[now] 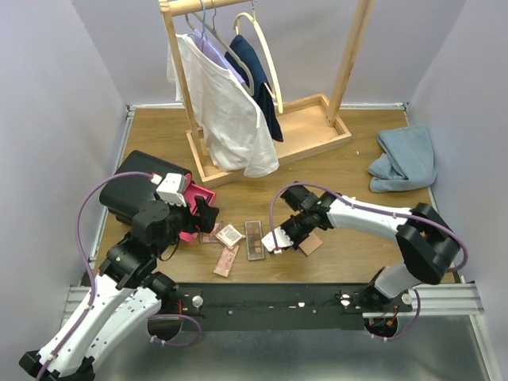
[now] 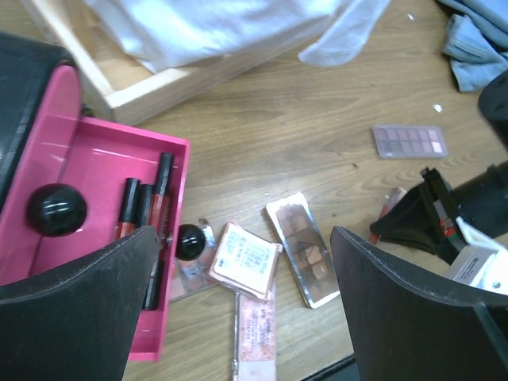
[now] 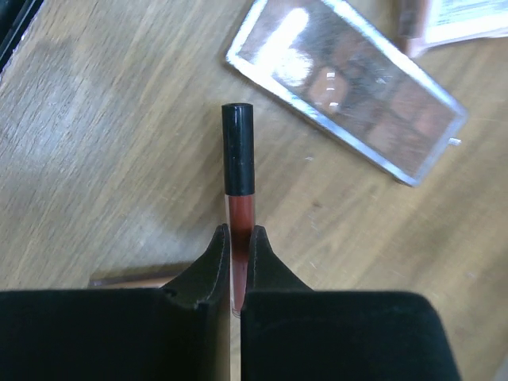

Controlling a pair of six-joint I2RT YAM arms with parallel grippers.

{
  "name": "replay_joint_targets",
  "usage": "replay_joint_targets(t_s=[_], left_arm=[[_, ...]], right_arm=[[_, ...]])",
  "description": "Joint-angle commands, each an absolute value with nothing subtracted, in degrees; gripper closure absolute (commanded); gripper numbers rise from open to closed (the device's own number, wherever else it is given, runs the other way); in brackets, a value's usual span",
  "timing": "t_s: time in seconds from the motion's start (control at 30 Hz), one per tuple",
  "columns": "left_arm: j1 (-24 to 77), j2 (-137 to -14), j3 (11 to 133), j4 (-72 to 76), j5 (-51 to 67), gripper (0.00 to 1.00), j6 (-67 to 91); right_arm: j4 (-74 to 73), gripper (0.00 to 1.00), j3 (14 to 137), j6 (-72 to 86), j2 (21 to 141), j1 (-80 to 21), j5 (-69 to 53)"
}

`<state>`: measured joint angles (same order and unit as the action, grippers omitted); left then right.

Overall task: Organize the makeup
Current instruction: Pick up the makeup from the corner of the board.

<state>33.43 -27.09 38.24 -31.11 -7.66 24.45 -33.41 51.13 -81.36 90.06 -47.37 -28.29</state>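
The right hand [image 3: 238, 242] is closed on a slim lip-gloss tube [image 3: 237, 171]. Its fingers pinch the dark-red body and the black cap sticks out ahead. I cannot tell whether the tube is clear of the table or resting on it. Just beyond the cap lies a brown eyeshadow palette [image 3: 349, 99] with a clear lid.

The left hand [image 2: 244, 234] hangs wide open and holds nothing. It hovers over the loose pieces beside the pink drawer [image 2: 87, 163] of the black case [image 1: 131, 190].

The job looks partly done, with more left than finished. The drawer holds a few dark-red tubes [image 2: 155, 202] lying side by side and a round dark disc [image 2: 55, 210]. Out on the table are:
- a square peach compact [image 2: 244, 258]
- a small dark disc [image 2: 189, 240] just beside the compact
- a long pink palette [image 2: 255, 337] near the front edge
- a pink-toned palette [image 2: 409, 141] farther off
- the brown palette
- the tube in the right hand's grip

Each of these has yet to go into the case.

The wooden table [image 1: 333, 171] has a brown grain. A wooden clothes rack [image 1: 262, 151] stands at the back, with a white shirt [image 1: 226, 111] and a navy garment [image 1: 260, 87] on hangers. A blue cloth [image 1: 405, 159] lies crumpled at the far right. Plain pale walls close the table in on three sides.
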Motion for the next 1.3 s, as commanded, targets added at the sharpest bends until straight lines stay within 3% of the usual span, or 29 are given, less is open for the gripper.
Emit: replay_joint_targets(t_s=[0.0,0.43,0.73,0.83,1.07,1.27], left_arm=[[33.1,-28.9,37.0,-26.8,3.1,0.01,23.6],[33.7,-39.0,27.3,-5.4,29.6,0.01,42.5],[43.2,-51.2,26.2,2.1,25.6,0.02,47.0],[46.6,-57.3,27.9,3.2,24.0,0.05,47.0],[48.9,-65.9,32.1,2.2,23.1,0.28,44.5],[50.0,-71.1,34.6,0.9,24.0,0.42,42.5]], right_arm=[[-33.6,0.97,49.4,-77.7,82.9,-47.7,-29.9],[-30.3,0.98,45.3,-77.2,77.3,-47.7,-33.8],[-30.1,0.99,44.8,-77.5,75.8,-47.7,-36.6],[-30.2,0.99,44.8,-77.6,75.7,-47.7,-38.1],[-29.9,0.99,44.4,-77.8,75.1,-47.7,-38.9],[-30.0,0.99,44.3,-77.9,74.9,-47.7,-39.2]])
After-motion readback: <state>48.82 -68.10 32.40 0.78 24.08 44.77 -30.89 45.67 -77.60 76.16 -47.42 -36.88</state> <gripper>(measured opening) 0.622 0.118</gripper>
